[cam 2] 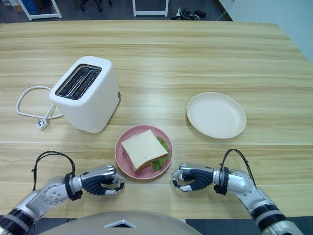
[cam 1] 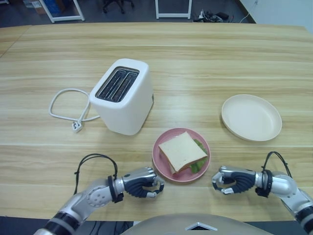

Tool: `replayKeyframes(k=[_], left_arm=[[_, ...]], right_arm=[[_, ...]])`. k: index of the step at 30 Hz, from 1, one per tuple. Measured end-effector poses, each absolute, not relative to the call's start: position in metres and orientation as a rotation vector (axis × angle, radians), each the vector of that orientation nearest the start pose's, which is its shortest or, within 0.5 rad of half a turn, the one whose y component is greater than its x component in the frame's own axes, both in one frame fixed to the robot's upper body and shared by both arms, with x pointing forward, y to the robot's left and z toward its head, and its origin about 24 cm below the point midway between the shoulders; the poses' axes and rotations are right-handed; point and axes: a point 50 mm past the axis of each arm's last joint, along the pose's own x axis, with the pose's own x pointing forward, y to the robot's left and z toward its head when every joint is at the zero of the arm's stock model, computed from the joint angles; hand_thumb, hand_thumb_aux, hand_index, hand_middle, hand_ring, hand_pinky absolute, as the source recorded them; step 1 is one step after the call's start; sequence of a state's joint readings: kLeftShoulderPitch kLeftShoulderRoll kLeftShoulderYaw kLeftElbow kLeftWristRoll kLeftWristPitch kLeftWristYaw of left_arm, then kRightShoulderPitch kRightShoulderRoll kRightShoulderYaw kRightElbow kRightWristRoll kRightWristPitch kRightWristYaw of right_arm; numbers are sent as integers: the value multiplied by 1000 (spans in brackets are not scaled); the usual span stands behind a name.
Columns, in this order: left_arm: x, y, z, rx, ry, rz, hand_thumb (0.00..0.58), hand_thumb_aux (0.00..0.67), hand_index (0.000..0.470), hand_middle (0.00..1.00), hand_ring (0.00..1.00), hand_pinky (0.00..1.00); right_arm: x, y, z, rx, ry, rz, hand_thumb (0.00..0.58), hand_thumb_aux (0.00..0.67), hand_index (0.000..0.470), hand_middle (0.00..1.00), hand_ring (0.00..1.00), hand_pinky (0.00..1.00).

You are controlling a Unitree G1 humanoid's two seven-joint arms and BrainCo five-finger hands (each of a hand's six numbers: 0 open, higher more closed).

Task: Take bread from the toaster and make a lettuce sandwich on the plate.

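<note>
We see the white bread slice over green lettuce on the round pink plate, near centre; white plastic toaster far-left; left hand and right hand flank the plate, curled, holding nothing.

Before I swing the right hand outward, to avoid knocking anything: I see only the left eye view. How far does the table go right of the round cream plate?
Observer: The wooden table runs well past the round cream plate. Its right edge slants away from the far corner.
Operator: And beside my right arm?
Observer: Wood also lies on the outer side of the right forearm. The right hand is curled and holds nothing.
</note>
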State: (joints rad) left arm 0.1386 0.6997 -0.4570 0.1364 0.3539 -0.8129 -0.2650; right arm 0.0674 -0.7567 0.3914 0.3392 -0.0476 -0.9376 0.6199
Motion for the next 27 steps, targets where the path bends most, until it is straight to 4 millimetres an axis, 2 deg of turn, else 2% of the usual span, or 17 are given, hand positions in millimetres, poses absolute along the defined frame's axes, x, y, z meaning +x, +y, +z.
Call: replayKeyframes(k=[5,11,12,13,14,16,18,20,23,26,27], left_arm=[[187,149,1,888,-326,-943,580,670,470,1000,1000,1000],[218,150,0,932,-356,-786,580,670,470,1000,1000,1000],[222,150,0,928,-363,-774,580,670,470,776,776,776],[223,151,2,909,-378,-772,546,507,356,0,0,0],[220,151,3,879,-387,-782,0,0,0,0,0,0],[207,148,21,730,-488,-755,0,0,0,0,0,0],[199,150,60,583,-664,-657,0,0,0,0,0,0],[196,159,94,514,-794,-551,0,0,0,0,0,0],[193,171,150,407,-1032,-288,0,0,0,0,0,0],[196,175,185,318,-1192,-37,0,0,0,0,0,0],[197,174,189,306,-1213,4,0,0,0,0,0,0]], right_arm=[[200,-190,6,-783,-243,919,580,670,470,1000,1000,1000],[218,-174,4,-780,-319,770,580,670,470,1000,1000,1000],[220,-173,7,-776,-339,748,580,670,470,1000,1000,1000],[221,-174,10,-771,-359,725,0,0,0,792,792,792],[221,-176,14,-758,-381,703,0,0,0,0,0,0],[222,-180,38,-690,-489,617,0,0,0,0,0,0],[222,-188,76,-583,-646,494,0,0,0,0,0,0],[221,-191,109,-494,-782,401,0,0,0,0,0,0],[217,-182,159,-361,-1014,266,0,0,0,0,0,0],[214,-166,185,-303,-1174,152,0,0,0,0,0,0],[214,-164,187,-312,-1196,120,0,0,0,0,0,0]])
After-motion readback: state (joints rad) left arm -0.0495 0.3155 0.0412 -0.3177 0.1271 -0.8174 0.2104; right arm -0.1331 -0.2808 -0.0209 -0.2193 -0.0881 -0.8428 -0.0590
